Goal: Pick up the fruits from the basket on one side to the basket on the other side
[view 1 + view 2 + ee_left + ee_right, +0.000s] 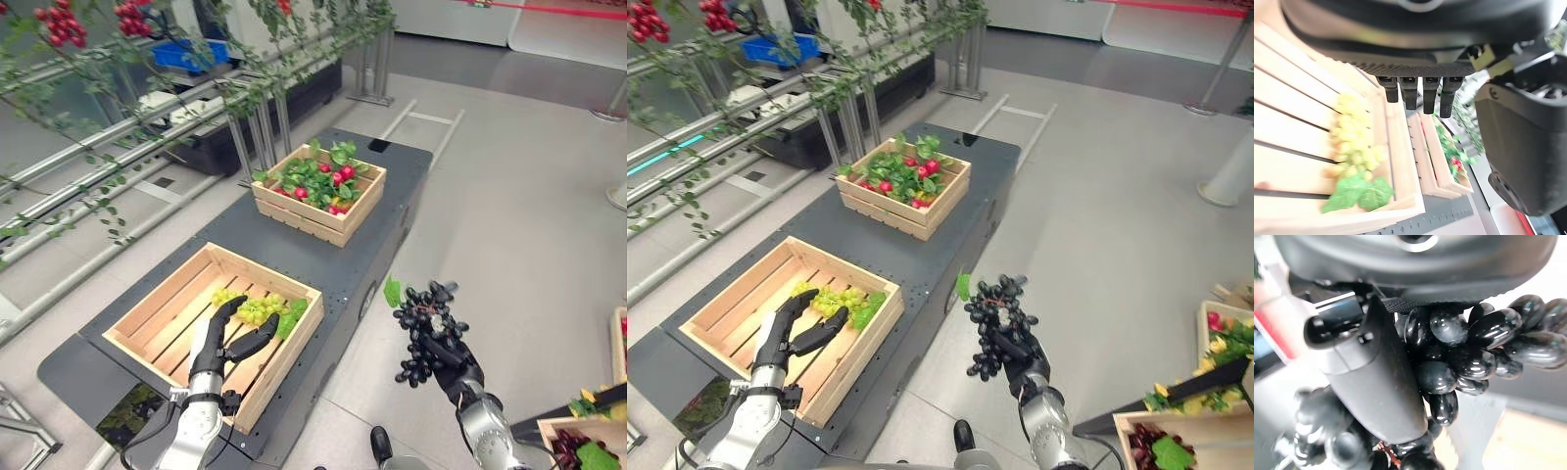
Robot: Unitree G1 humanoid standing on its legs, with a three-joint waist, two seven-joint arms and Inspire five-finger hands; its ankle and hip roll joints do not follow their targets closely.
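My right hand (453, 364) is shut on a bunch of black grapes (423, 323) with a green leaf, held in the air over the floor to the right of the dark platform (353, 257). The grapes (1459, 352) press against the palm under the thumb (1371, 377). My left hand (223, 341) hovers open over the near wooden crate (147, 311), just short of a bunch of green grapes (257, 308) with a leaf lying at the crate's far right. In the left wrist view the straight fingers (1415, 90) point past the green grapes (1354, 142).
A second wooden crate (338, 223) of red fruit and green leaves stands farther back on the platform. More crates of fruit (1176, 441) sit at the lower right. Metal rails and leafy vines with red berries (59, 24) run along the left.
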